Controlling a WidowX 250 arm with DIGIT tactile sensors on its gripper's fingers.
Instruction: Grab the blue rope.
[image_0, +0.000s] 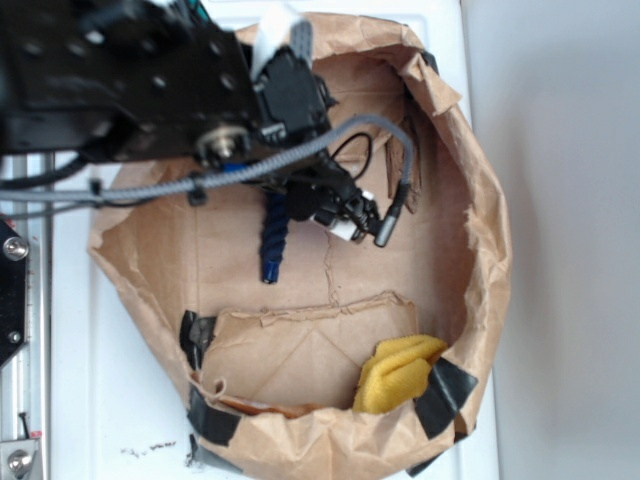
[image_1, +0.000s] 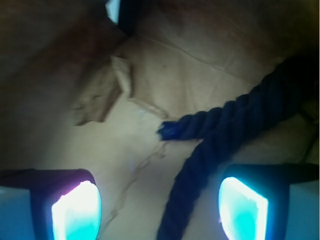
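The blue rope (image_0: 272, 238) is a dark navy twisted piece lying on the floor of the brown paper bag (image_0: 485, 240), with a brighter blue end pointing toward the front. My gripper (image_0: 312, 208) hangs low inside the bag right over it. In the wrist view two strands of the blue rope (image_1: 225, 120) cross. One strand runs down between my fingers, nearer the right fingertip (image_1: 242, 210), and one bright blue end shows at centre. The gripper (image_1: 160, 210) is open and neither pad touches the rope.
A yellow sponge-like cloth (image_0: 398, 372) sits in the bag's front right corner. Black tape (image_0: 445, 395) patches the rim. A grey braided cable (image_0: 300, 150) loops from the arm across the bag. A folded paper flap (image_0: 310, 345) lies at the front.
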